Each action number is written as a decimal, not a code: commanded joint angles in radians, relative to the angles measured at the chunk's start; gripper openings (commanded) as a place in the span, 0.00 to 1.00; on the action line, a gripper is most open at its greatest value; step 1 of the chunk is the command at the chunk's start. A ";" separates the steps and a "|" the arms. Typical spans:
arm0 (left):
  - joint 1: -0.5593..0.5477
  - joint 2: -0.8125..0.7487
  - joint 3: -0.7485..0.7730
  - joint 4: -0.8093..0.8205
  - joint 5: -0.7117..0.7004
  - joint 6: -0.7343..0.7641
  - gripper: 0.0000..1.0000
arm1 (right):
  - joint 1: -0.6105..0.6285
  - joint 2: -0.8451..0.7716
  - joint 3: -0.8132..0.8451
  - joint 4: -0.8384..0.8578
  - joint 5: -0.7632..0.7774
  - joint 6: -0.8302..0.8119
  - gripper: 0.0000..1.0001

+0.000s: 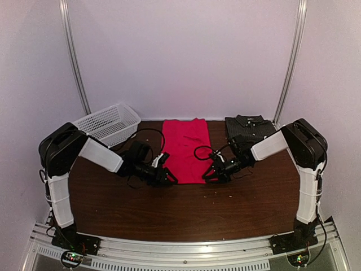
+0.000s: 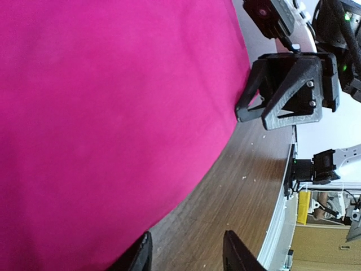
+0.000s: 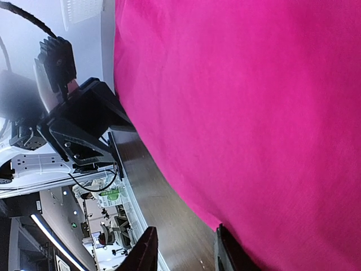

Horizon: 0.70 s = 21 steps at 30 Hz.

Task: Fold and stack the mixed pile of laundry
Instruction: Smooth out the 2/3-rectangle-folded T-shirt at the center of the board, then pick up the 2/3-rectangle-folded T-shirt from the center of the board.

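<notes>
The bright red-pink T-shirt (image 1: 185,148) lies flat as a long strip in the middle of the table, and it fills both wrist views (image 2: 101,113) (image 3: 254,101). The dark pinstriped shirt (image 1: 248,129) sits folded at the back right. My left gripper (image 1: 168,177) is low at the T-shirt's near left corner. It is open (image 2: 186,255), with bare wood between its fingers and one finger (image 2: 141,255) at the hem. My right gripper (image 1: 208,173) is at the near right corner, also open (image 3: 186,253), with one finger (image 3: 228,253) against the cloth's edge.
A white lattice basket (image 1: 108,123) stands tilted at the back left. Dark wooden table (image 1: 186,209) extends in front of the T-shirt, with small crumbs. Each wrist view shows the other gripper across the hem: the right gripper (image 2: 287,90) and the left gripper (image 3: 84,130).
</notes>
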 commanded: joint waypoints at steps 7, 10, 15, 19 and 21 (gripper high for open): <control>0.061 -0.270 -0.124 -0.199 -0.080 0.101 0.44 | -0.082 -0.287 -0.100 -0.251 0.142 -0.090 0.37; 0.078 -0.275 -0.134 -0.241 -0.124 0.087 0.40 | -0.100 -0.275 -0.090 -0.338 0.205 -0.142 0.37; 0.081 -0.235 -0.107 -0.268 -0.157 0.089 0.36 | -0.098 -0.195 -0.040 -0.335 0.254 -0.149 0.37; 0.081 -0.188 -0.079 -0.281 -0.157 0.092 0.35 | -0.095 -0.126 0.007 -0.332 0.264 -0.158 0.37; 0.081 -0.162 -0.061 -0.292 -0.156 0.100 0.34 | -0.090 -0.101 0.027 -0.333 0.263 -0.168 0.38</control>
